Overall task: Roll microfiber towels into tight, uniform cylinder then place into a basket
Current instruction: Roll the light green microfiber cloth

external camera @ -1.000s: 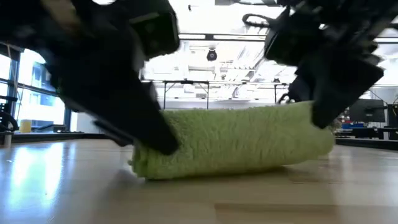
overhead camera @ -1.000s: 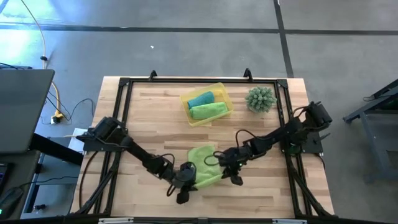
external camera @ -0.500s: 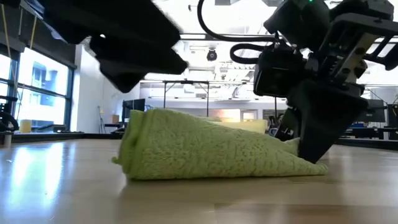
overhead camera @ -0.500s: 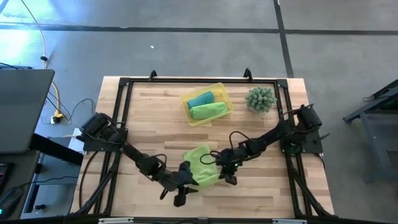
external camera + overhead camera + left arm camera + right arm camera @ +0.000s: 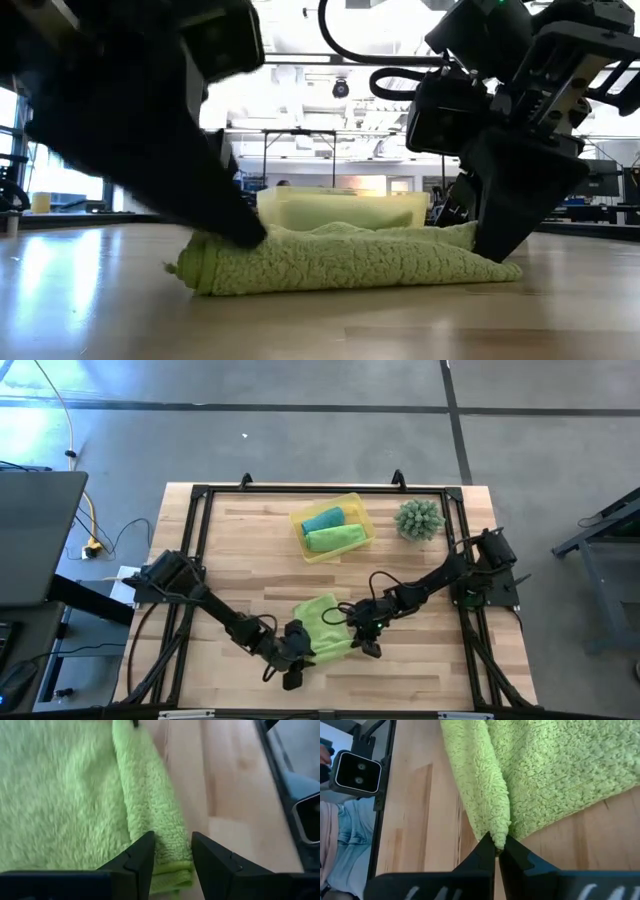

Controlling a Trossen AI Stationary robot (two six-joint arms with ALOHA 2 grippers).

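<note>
A lime-green microfiber towel (image 5: 325, 625) lies low on the wooden table near its front edge, its near edge turned into a loose roll (image 5: 145, 795). My left gripper (image 5: 295, 652) is at the roll's left end, its fingers open astride it (image 5: 172, 845). My right gripper (image 5: 362, 637) is shut on the roll's right end (image 5: 497, 845). The basket (image 5: 362, 510), a yellow tray at the far middle, holds a teal rolled towel (image 5: 322, 520) and a lime-green rolled towel (image 5: 335, 538). My left gripper comes slanting down from the table's near left, one finger on each side of the roll's left end (image 5: 172, 832). In the low view a fingertip (image 5: 240, 228) rests on top of the cloth, which lies on the table. My right gripper pinches the tip of the roll's right end (image 5: 499, 834) between its two fingers. The fingers slant down from the table's right side, along the roll. That end lies on the table, and the cloth is slack.
A spiky green ball plant (image 5: 419, 519) stands at the far right. Black frame rails (image 5: 200, 540) run along the table's edges. Bare wood lies between the towel and the basket and to the towel's left and right.
The towel, its near edge held up between both grippers a second ago, has slumped: its right end went down to the table with my right gripper, its left end rose and then dropped. It now lies low and partly spread. My left gripper went up and came back down onto the left end.
</note>
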